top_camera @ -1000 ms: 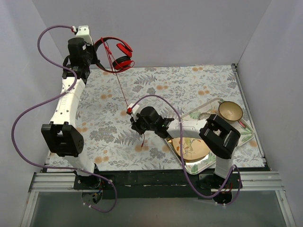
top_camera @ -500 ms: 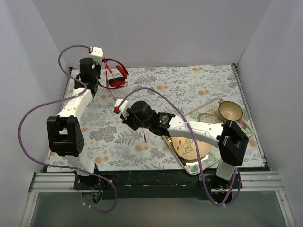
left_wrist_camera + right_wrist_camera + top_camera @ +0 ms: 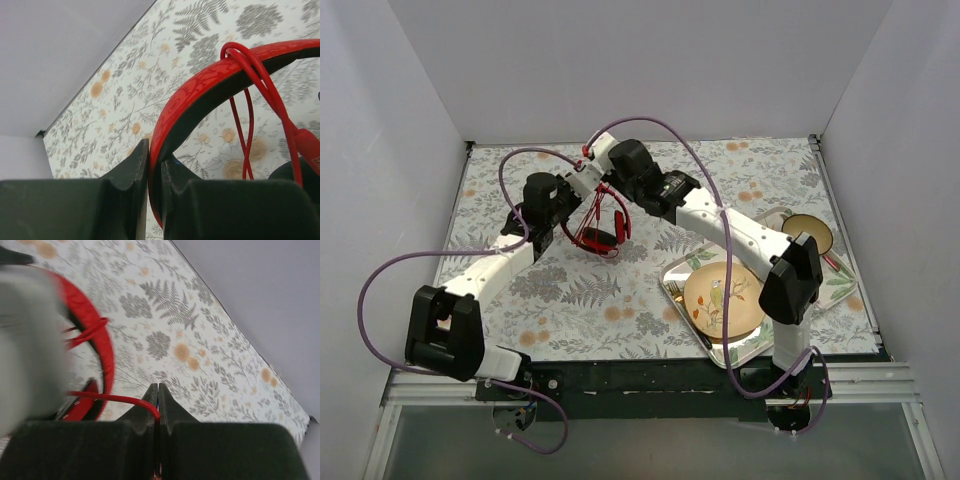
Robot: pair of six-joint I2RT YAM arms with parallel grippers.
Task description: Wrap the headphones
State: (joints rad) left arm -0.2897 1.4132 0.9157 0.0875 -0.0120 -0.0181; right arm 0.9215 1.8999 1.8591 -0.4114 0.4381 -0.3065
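Observation:
The red headphones [image 3: 604,229] hang above the floral table left of centre. My left gripper [image 3: 155,160] is shut on the red-and-black headband [image 3: 200,90], which arches up to the right with the thin red cable [image 3: 260,85] looped over it. My right gripper [image 3: 158,390] is shut on the red cable [image 3: 115,399], which runs left toward a red earcup [image 3: 82,402] and the headband [image 3: 95,340]. In the top view the right gripper [image 3: 605,185] sits just above and behind the headphones, the left gripper [image 3: 560,215] at their left.
A metal tray [image 3: 815,300] at the right holds a patterned plate [image 3: 723,300] and a bowl [image 3: 807,232]. Purple robot cables [image 3: 660,130] arc over the arms. Grey walls close in the table at the back and sides.
Both arms moved. The left gripper brought the headphones down from the back left corner toward the centre. The right gripper swung from the table's middle up behind the headphones with the cable.

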